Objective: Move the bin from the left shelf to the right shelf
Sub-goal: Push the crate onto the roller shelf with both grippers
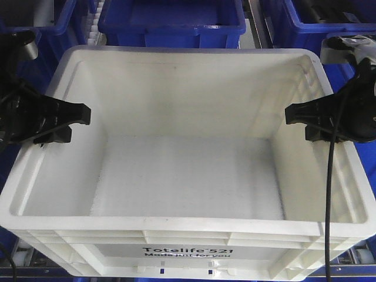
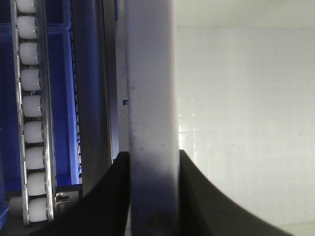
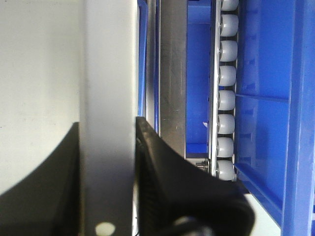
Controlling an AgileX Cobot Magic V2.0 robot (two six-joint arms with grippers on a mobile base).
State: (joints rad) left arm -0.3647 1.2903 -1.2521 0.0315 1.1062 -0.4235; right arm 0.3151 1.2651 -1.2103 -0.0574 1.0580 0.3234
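Overhead, front camera: shelving bay crowded with blue bins (image 1: 170, 26) behind and on both sides. A roller track (image 2: 32, 113) of white wheels runs beside a metal rail (image 3: 172, 73) on each flank. Small wheels also show under the front corners.

The bin (image 1: 188, 220) is white, open-topped and empty, with a ribbed rim. It sits centred in the bay between the two arms. Black print (image 1: 188, 252) on the near side reads "Totelife 521 / Made just for you".

Left gripper (image 1: 78, 124): clamped over the left wall, black fingers (image 2: 113, 196) pressed against both faces.

Right gripper (image 1: 299, 123): the same on the right wall, with one finger inside and one outside, both touching.
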